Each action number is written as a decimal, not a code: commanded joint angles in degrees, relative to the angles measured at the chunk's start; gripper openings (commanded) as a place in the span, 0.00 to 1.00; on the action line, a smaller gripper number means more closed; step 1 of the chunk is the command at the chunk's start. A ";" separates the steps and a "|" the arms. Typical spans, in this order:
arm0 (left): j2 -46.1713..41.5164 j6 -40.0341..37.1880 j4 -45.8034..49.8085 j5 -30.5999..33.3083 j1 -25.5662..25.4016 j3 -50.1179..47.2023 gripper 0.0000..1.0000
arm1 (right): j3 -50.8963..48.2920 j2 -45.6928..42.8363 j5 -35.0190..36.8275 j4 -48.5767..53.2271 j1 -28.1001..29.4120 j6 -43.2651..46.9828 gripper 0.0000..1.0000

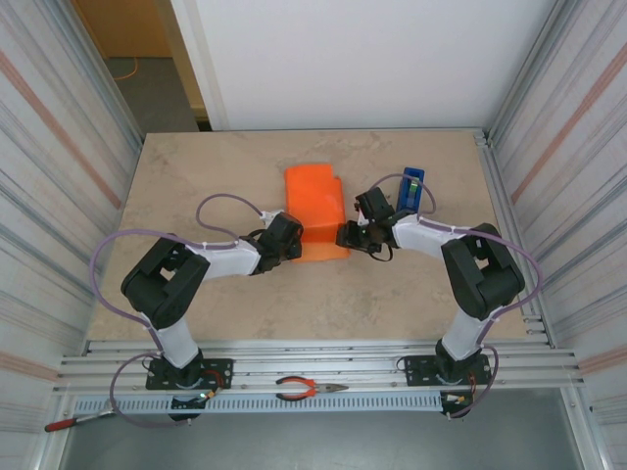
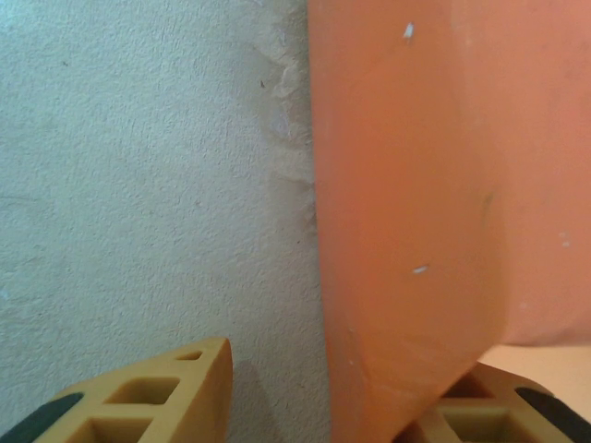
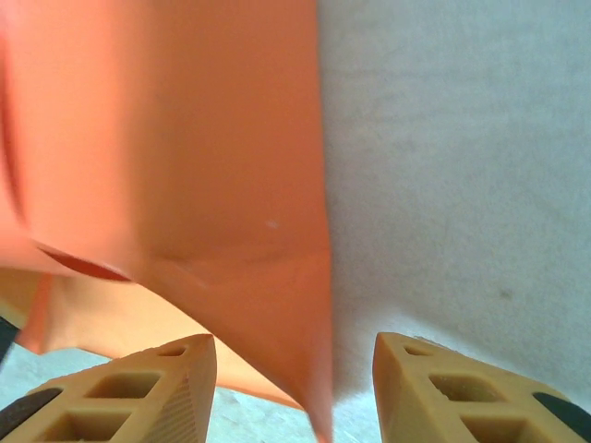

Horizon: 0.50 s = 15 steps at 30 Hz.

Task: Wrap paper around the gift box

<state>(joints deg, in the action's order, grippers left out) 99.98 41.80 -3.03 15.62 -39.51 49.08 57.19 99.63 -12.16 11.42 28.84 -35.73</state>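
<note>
2 arms reach inward to the middle of the table (image 1: pixel 196 176), and the work sits between them. On the left, the left gripper (image 1: pixel 284 239) is at the near-left edge of the paper (image 1: pixel 313 206); its wrist camera shows the jaws partly open, with a hanging fold of the sheet dropping between the fingers (image 2: pixel 166 401) and lying over the right-hand one, not pinched. In the middle, the paper is bunched into a creased orange bundle with a flap running toward the near side; the gift box itself is covered, and I judge it sits under the far part of that bundle. To the right, the right gripper (image 1: pixel 346 235) is at the near-right corner of the paper; its jaws are also partly open, with a corner of the sheet drooping between them and nothing gripped. Further right, a blue tape dispenser (image 1: pixel 411 188) stands just behind that arm.

The step looks like folding the side flaps in over the box. To do it well, each gripper should close on 1 edge of the paper near the crease; it should draw the flap taut rather than lift it; then it should press the flap flat, 1 side at a time, so the bundle does not slide.
</note>
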 commanded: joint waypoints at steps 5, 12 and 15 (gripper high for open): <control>-1.94 -2.70 2.30 -0.76 -0.48 1.37 0.46 | 3.43 4.63 1.18 -1.13 -0.45 -0.81 0.42; -3.72 -4.61 4.61 -3.58 -0.48 1.90 0.53 | 3.03 5.57 0.86 -1.71 -0.54 -1.02 0.37; -2.71 -4.73 4.59 -3.81 -0.40 2.45 0.55 | 2.75 5.90 0.57 -1.93 -0.70 -1.02 0.36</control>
<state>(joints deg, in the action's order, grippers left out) 98.15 38.33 -0.12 12.43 -39.51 49.93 59.61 104.81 -11.79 9.78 28.73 -35.97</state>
